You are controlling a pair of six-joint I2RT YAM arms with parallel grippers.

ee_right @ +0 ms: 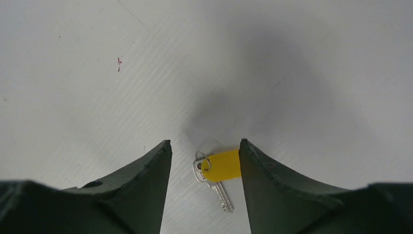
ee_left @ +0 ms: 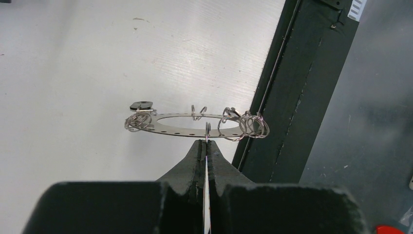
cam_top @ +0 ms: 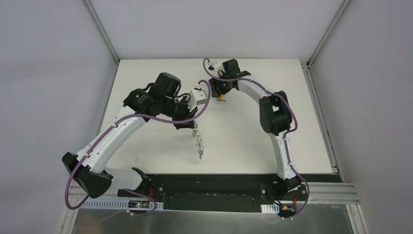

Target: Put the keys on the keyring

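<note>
Flat grey metal keyring [ee_left: 168, 130], wire loops along its rim, sits clamped in the left tool [ee_left: 206, 144] above the ribbed white desk [ee_left: 73, 73]. Toward 12 o'clock, the right tool [ee_right: 205, 142], jaws apart, straddles the yellow-headed key [ee_right: 221, 165].

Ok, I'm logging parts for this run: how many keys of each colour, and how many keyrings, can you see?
Yellow key: 1
Black key: 1
Keyring: 1
Total: 3
</note>
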